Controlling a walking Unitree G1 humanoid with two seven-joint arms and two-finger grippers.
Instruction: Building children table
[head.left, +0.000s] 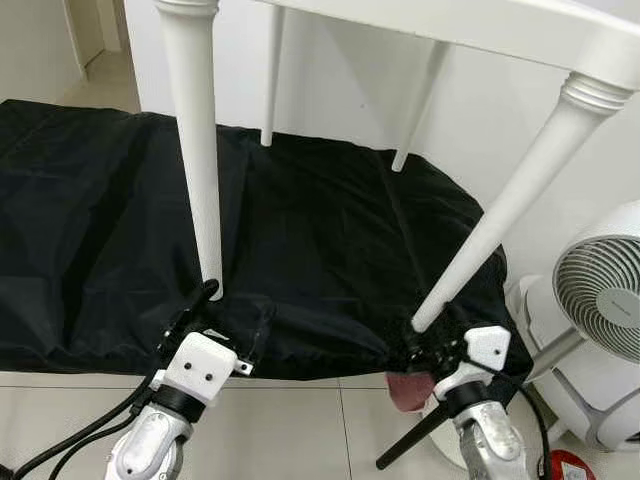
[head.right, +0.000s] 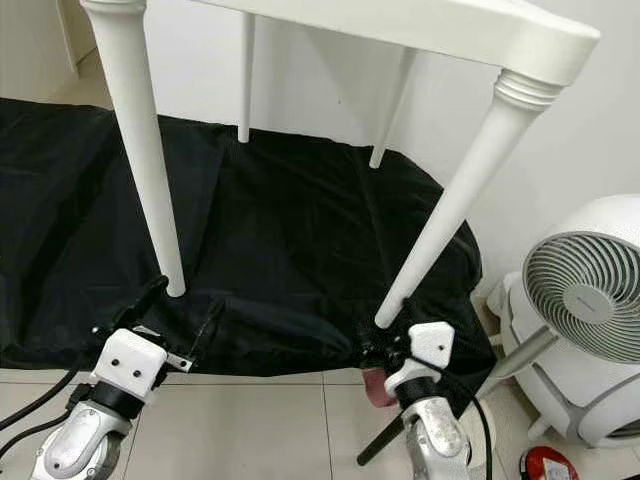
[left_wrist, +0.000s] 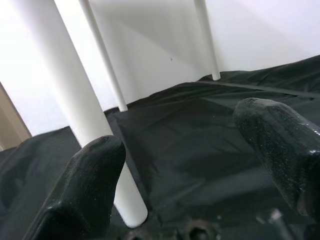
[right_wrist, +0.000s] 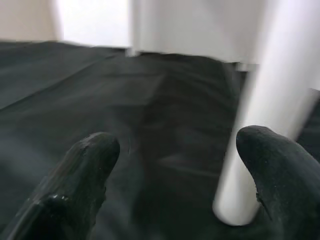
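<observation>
Four white turned legs carry the white children's table (head.right: 420, 25), which stands upright on a black cloth (head.left: 320, 230) spread over a work table; the tabletop runs across the top of both eye views. The near left leg (head.left: 195, 150) comes down at centre left of the frame, the near right leg (head.left: 510, 210) slants down toward lower centre right, and two far legs stand near the white wall at upper centre.

The left gripper (head.left: 225, 315), at lower left, is spread wide at the foot of the near left leg, one finger (left_wrist: 87, 185) just beside that leg, clasping nothing. The right gripper (right_wrist: 175, 175), at lower right, is likewise parted, one finger (right_wrist: 277, 170) close to the near right leg's foot.

A white fan (head.right: 580, 300) stands on the tiled floor (head.left: 300, 430) at the right edge.
</observation>
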